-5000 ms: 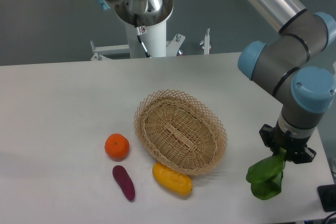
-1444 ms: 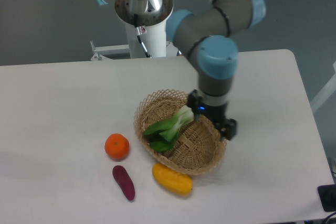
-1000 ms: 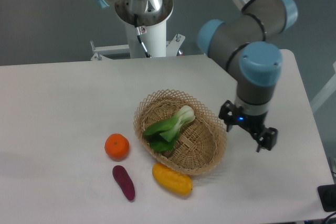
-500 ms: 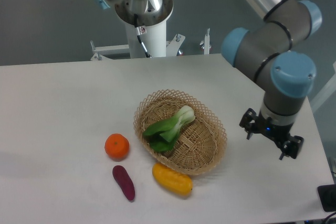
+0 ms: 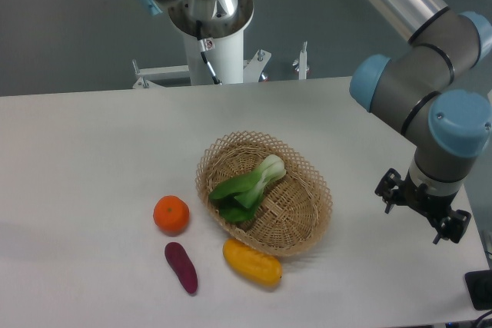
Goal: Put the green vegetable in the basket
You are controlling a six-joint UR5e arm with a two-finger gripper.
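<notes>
The green vegetable (image 5: 247, 185), leafy with a pale stalk end pointing up-right, lies inside the tan wicker basket (image 5: 304, 230) in the middle of the table. My gripper (image 5: 422, 211) is open and empty, hanging over the table's right side, well to the right of the basket and apart from it.
An orange (image 5: 171, 214) sits left of the basket. A purple elongated vegetable (image 5: 181, 267) lies below it. A yellow-orange oblong fruit (image 5: 252, 262) lies against the basket's front rim. The table's right edge is close to my gripper. A dark object (image 5: 478, 289) sits at the bottom right corner.
The gripper carried the green vegetable from the right side into the basket, let it go, and has moved back to the right, empty. The vegetable stays in the basket.
</notes>
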